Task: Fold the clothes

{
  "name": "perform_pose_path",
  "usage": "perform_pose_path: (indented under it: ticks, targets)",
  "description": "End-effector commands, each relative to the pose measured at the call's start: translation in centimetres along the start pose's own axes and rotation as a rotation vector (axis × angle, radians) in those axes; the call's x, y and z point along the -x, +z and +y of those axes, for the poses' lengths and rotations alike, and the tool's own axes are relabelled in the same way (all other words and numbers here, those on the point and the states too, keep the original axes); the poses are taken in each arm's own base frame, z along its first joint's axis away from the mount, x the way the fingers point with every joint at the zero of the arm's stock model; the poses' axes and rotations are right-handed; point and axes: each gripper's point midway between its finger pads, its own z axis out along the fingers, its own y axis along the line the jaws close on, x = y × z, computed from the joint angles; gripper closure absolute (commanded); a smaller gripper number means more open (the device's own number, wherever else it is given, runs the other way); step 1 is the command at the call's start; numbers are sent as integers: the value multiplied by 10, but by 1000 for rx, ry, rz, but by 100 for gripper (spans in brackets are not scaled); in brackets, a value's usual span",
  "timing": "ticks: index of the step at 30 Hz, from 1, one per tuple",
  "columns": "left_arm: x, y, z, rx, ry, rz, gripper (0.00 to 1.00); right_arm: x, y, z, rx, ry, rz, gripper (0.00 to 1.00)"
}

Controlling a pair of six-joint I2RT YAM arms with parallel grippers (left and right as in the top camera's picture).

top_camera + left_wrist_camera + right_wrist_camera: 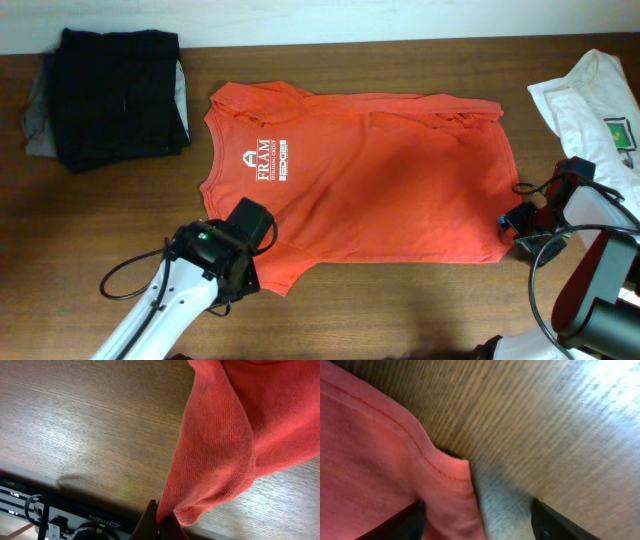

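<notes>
A brown wooden bench (400, 300) carries the red-orange T-shirt (380, 180), spread flat at its middle with the collar toward the dark folded garments (115, 95). The left end effector (164, 519) is pinched closed on the shirt's near sleeve edge. The right end effector (477, 522) stands open, fingers either side of the hem corner. A white T-shirt (590, 100) lies crumpled beyond it.

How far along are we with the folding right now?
Done: the black pile looks folded. In hand: the red shirt lies flat, unfolded; the left claw pinches its near-left corner, and the right claw stands open around a hem corner. Remaining: fold the red shirt, then the crumpled white shirt.
</notes>
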Motion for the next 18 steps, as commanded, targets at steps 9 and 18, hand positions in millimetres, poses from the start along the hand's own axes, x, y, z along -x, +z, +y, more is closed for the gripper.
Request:
perform_pose_path:
  ticks: [9,18]
  targets:
    - [7,-20,6,6,-24,-38,99,-6,-5,-9,-70,13,66,96]
    - [29,-73,8,-70,-55,-178,99,3,-95,-6,-136,-19,101,96]
